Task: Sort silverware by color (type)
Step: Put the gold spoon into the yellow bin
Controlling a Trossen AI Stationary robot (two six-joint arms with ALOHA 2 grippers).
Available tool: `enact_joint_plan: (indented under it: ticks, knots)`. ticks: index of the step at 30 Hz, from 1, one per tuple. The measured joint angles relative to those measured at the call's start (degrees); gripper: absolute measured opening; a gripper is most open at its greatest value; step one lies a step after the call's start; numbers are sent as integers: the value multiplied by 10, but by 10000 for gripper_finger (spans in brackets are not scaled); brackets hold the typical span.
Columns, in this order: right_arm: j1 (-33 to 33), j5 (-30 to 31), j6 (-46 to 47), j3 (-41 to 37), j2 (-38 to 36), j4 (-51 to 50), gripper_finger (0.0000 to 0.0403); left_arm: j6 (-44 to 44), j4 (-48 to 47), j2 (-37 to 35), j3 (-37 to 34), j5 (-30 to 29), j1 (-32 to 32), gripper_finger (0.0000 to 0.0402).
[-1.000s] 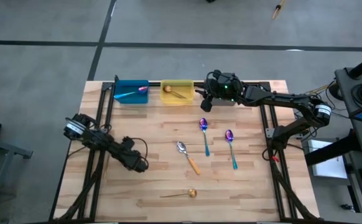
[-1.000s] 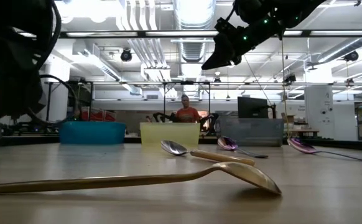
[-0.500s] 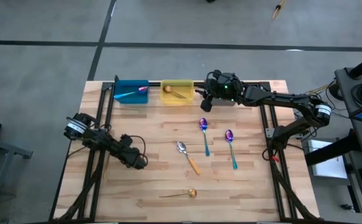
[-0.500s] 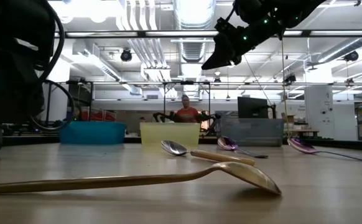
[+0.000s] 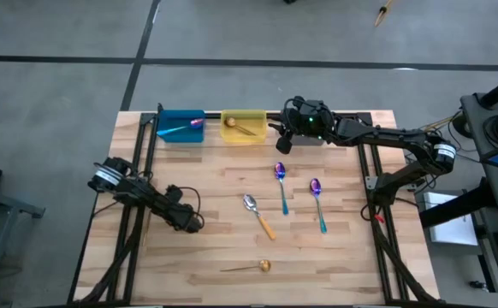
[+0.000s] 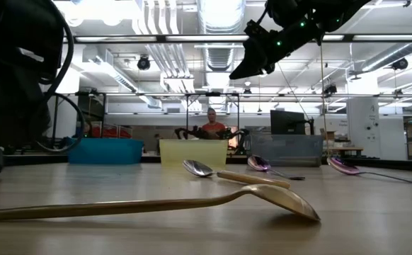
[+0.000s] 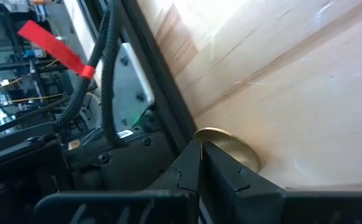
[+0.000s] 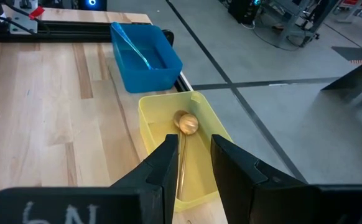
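The left gripper (image 5: 193,226), fingers closed on a gold spoon, rests low on the table. A teal spoon (image 5: 180,128) and two gold spoons (image 5: 240,127) are already binned. Four other spoons (image 5: 258,215) remain on the table. The right gripper (image 5: 281,144), fingers slightly apart, hovers empty near the yellow bin (image 5: 243,139).

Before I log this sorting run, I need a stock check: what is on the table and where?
Purple-blue spoons, teal handles: two, side by side right of table centre; a third lies in the blue bin.
Orange-handled spoon: one, silver bowl, table centre.
Gold spoons: one at the near edge, two in the yellow bin, one in the left gripper.
Gray bin: one, far edge, under the right arm.
Left gripper: shut, low over the table's left side.
Right gripper: open, above the bins.
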Motion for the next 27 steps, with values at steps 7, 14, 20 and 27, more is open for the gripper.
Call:
enact_joint_plan:
  ticks: [7, 14, 20, 27]
  knots:
    - [0, 0, 0, 0, 0, 0, 86, 0, 28, -5, 8, -6, 0, 0]
    - [0, 0, 0, 0, 0, 0, 86, 11, 43, -6, 46, -35, 2, 0]
    - [0, 0, 0, -1, 0, 0, 86, 26, 29, -6, 51, -36, 2, 0]
    - [0, 0, 2, -1, 0, 0, 86, 78, -37, -33, 55, -16, 6, 0]
